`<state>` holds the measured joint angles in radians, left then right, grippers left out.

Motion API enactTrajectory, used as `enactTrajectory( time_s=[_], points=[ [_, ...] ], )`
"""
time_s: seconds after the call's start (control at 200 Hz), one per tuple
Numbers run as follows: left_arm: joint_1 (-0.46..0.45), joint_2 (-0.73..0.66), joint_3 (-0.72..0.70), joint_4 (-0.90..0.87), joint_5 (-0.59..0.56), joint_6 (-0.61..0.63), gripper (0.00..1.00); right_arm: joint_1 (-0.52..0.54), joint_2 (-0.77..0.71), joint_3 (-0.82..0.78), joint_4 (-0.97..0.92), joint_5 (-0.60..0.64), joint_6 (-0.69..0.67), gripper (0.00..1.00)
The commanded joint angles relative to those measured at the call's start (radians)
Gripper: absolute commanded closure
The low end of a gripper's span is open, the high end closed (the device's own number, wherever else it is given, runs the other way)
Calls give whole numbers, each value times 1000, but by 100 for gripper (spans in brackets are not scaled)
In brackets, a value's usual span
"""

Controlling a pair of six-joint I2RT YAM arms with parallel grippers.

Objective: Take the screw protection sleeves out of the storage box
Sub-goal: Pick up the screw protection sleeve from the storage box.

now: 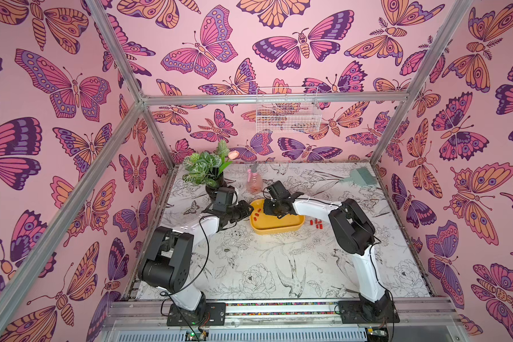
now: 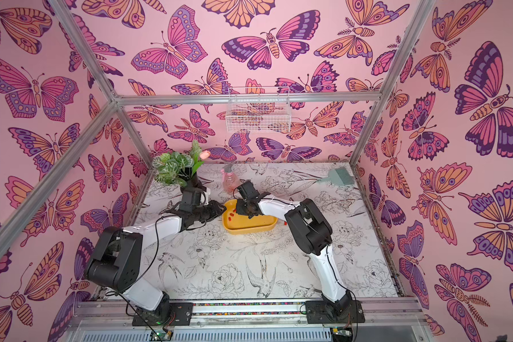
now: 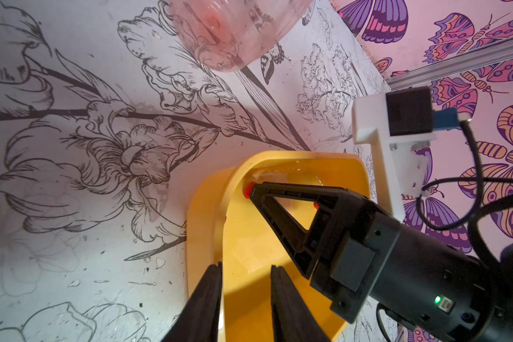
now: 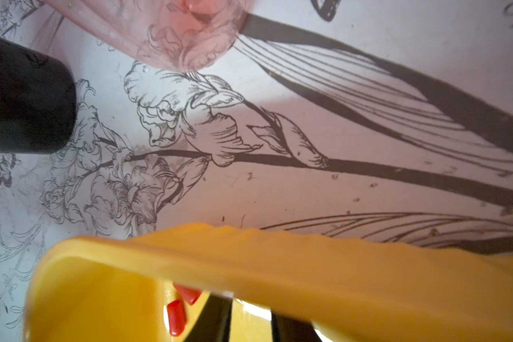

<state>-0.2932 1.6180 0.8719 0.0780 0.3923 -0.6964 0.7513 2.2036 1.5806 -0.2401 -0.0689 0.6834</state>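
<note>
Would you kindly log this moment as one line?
right claw: open, inside storage box | left claw: at box rim, grip unclear | sleeves: some in box, others out on table

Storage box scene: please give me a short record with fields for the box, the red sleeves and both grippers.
storage box: yellow, on the table
sleeves in box: a few, near its left end
sleeves on table: small cluster, right of the box
left gripper: jaws apart, astride the box rim; grip unclear
right gripper: open, tips low inside the box
</note>
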Motion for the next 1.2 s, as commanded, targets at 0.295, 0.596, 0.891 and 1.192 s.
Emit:
enactTrajectory(
  time_s=[0.295, 0.596, 0.891, 1.192],
  points=[
    [-3, -19, -15, 3, -11, 3, 67, -5, 67, 79, -55, -5, 5, 72],
    [-3, -18, -16, 3, -10, 4, 67, -6, 61, 73, -49, -10, 5, 87],
    [-3, -20, -16, 3, -11, 4, 67, -4, -28, 10, -11, 4, -18, 94],
    [-3, -17, -15, 3, -14, 3, 67, -6, -155, -62, -8, 15, -57, 95]
  ],
)
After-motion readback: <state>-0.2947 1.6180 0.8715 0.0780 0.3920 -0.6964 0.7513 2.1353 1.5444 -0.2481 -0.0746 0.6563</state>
